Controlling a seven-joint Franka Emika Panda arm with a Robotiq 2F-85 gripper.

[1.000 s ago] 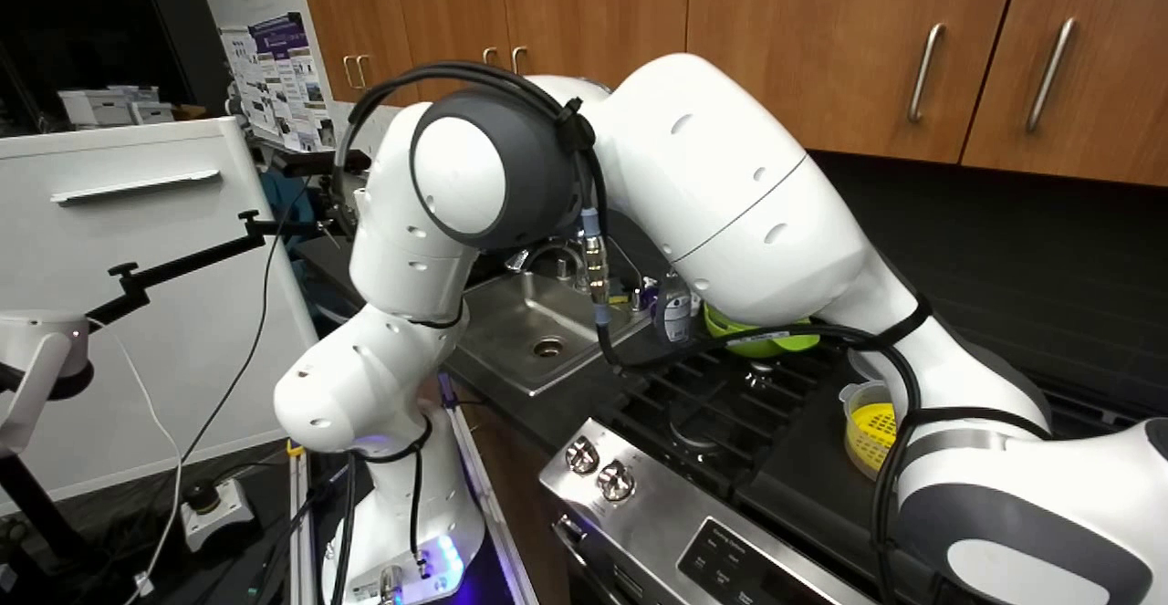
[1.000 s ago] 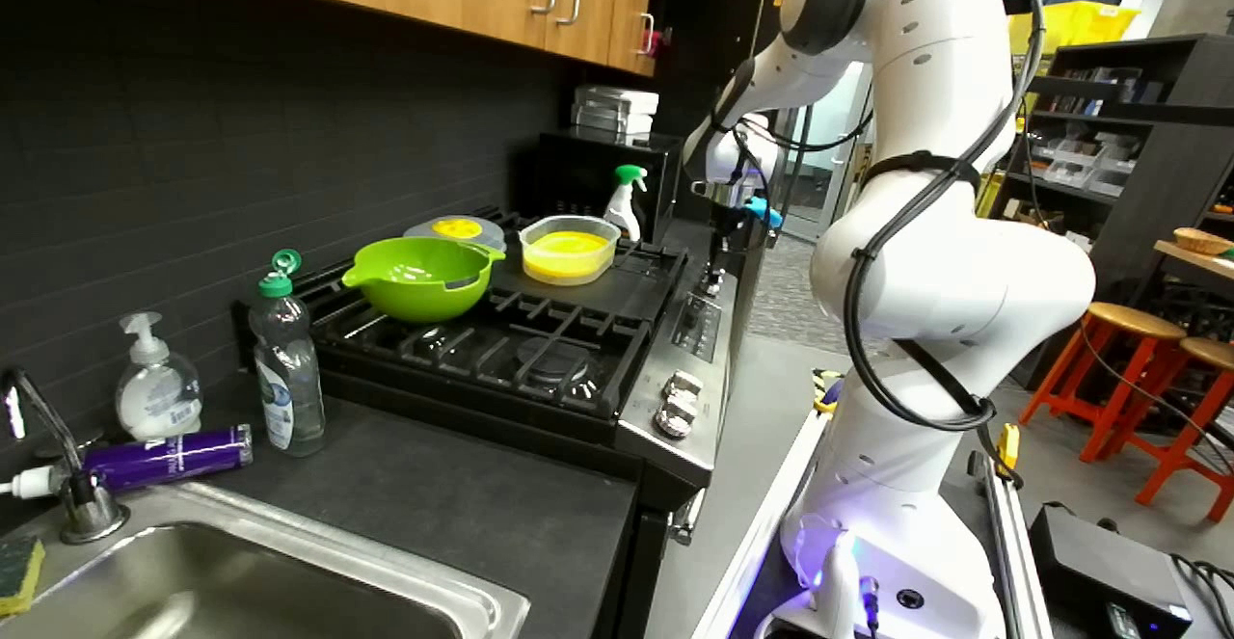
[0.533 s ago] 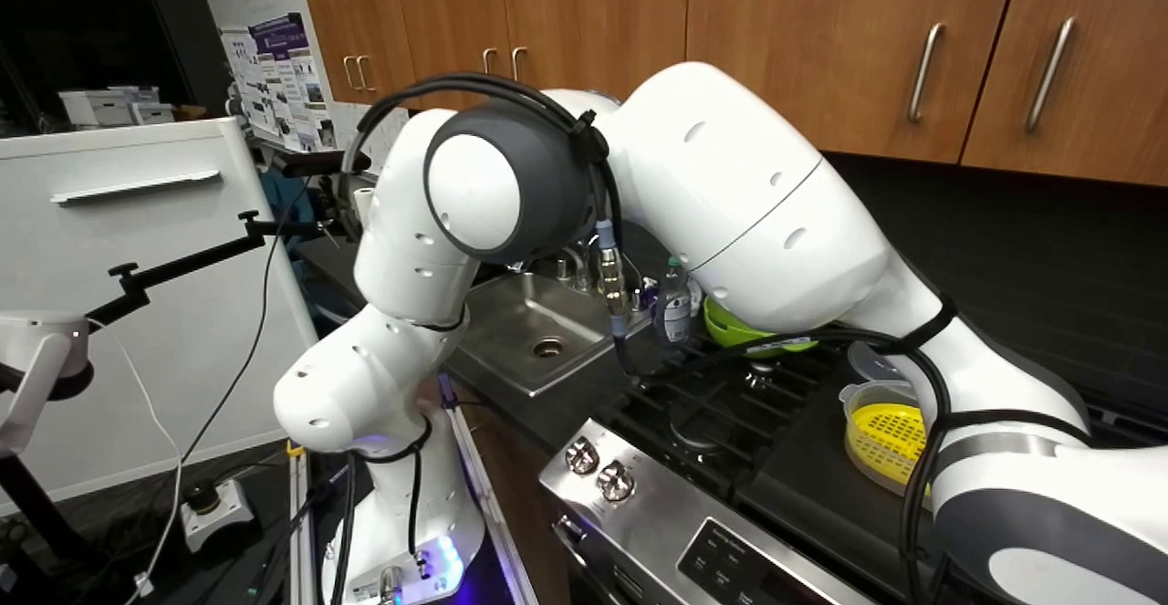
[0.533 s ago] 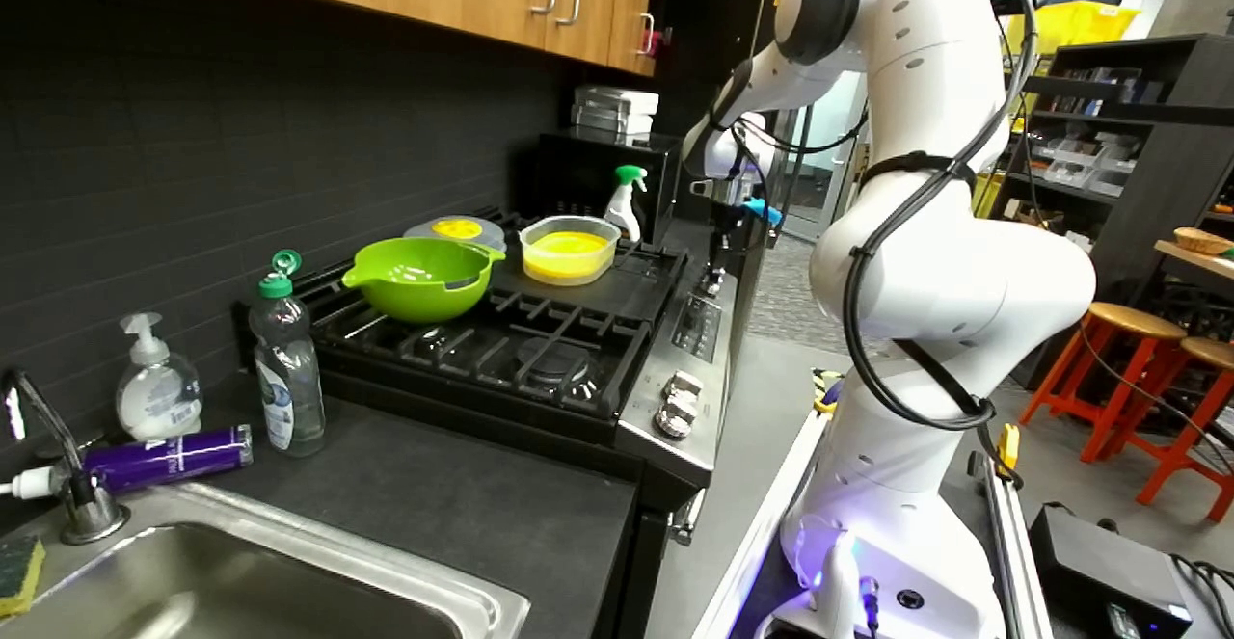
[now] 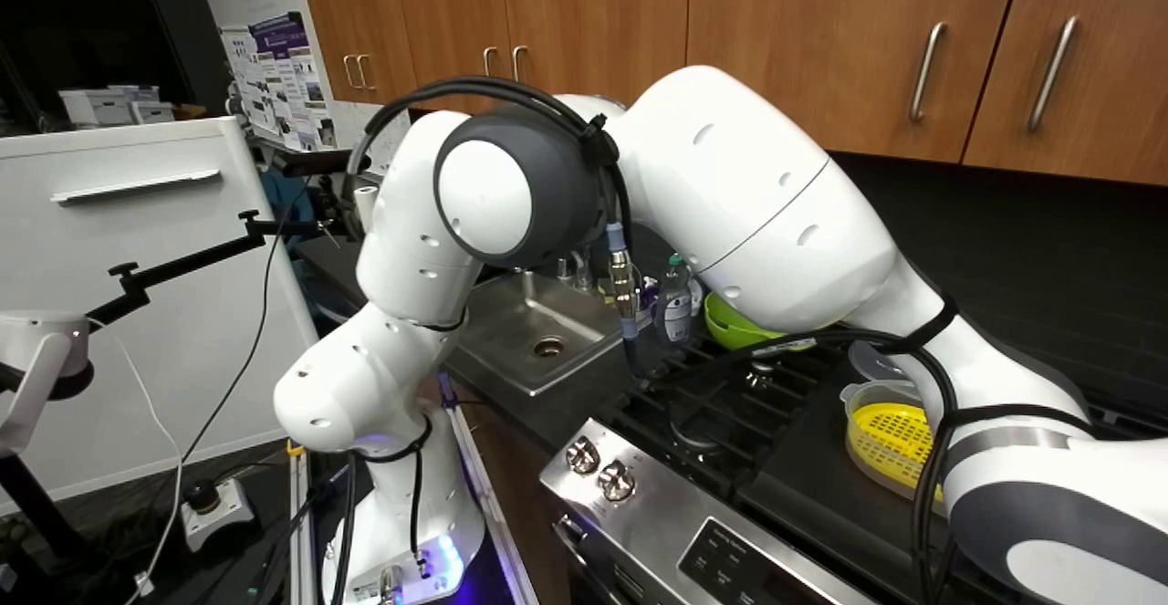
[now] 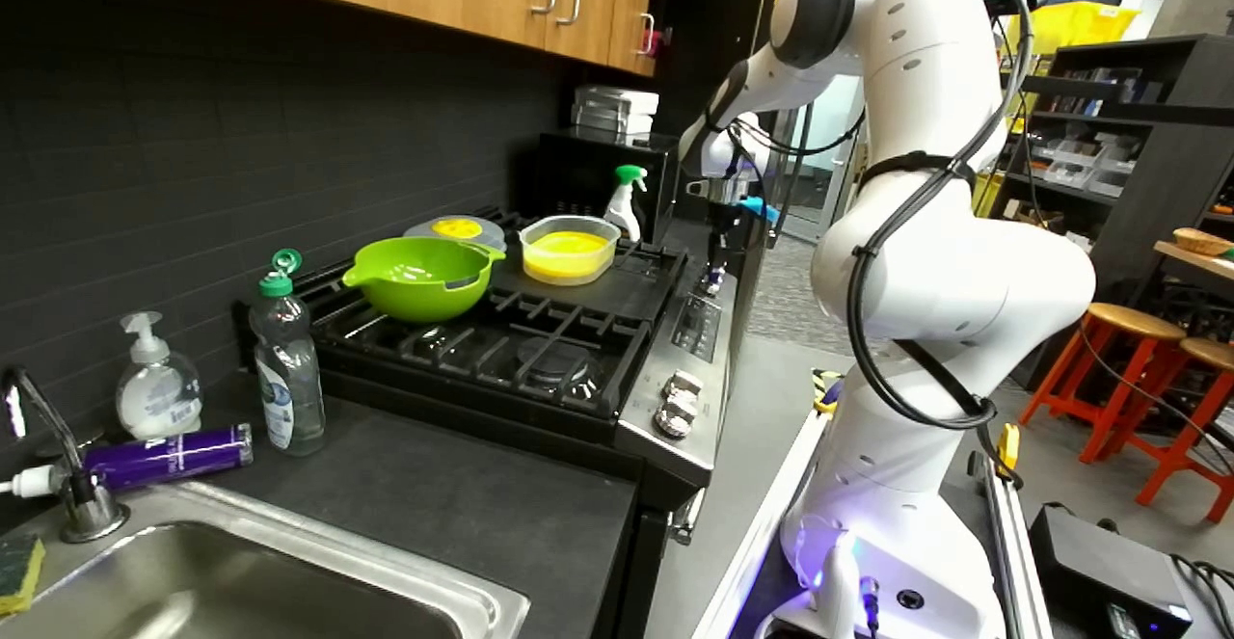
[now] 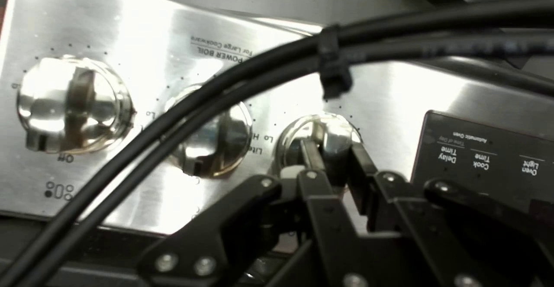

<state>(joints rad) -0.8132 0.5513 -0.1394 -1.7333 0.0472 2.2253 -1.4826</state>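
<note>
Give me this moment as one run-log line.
jaws: parted, either side of the stove knob beside the oven panel | contact: unclear | green bowl: on the stovetop

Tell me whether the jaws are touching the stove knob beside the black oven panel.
Cannot tell. In the wrist view, the jaws stand parted, tips overlapping the knob, but neither contact nor gap shows plainly.

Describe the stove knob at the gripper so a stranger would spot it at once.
On the stove, find the steel control panel, then its dark display. In the wrist view, take the shiny knob closest to that display. Unlike the left knob and the middle knob in that view, it appears between the fingertips of the gripper.
</note>
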